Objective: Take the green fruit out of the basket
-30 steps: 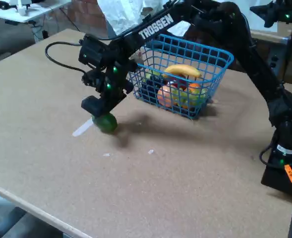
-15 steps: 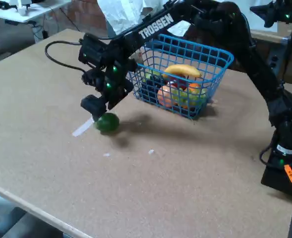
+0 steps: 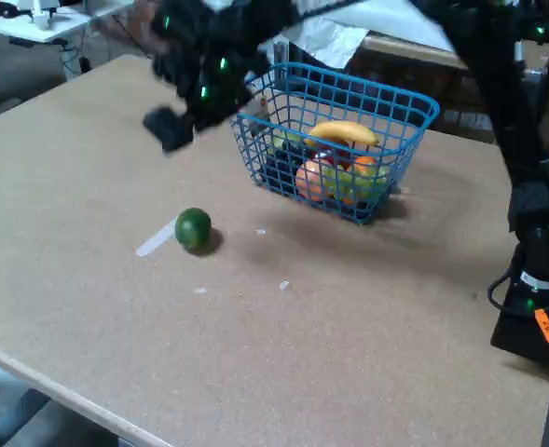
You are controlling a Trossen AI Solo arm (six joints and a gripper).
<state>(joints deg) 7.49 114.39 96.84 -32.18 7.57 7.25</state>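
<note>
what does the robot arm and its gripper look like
The arm is black with chunky links and small green indicator lights near the wrist. The gripper is black and blurred. Near the base sit a white label, an orange tag and a black cable loop.

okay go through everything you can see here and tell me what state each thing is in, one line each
green fruit: out of the basket, resting on the table, nothing touching it.
basket: upright on the table, holding a banana and other fruit.
gripper: raised above the table, clear of the green fruit, holding nothing; blurred, but open.
pale strip: lying flat on the table beside the green fruit.
</note>
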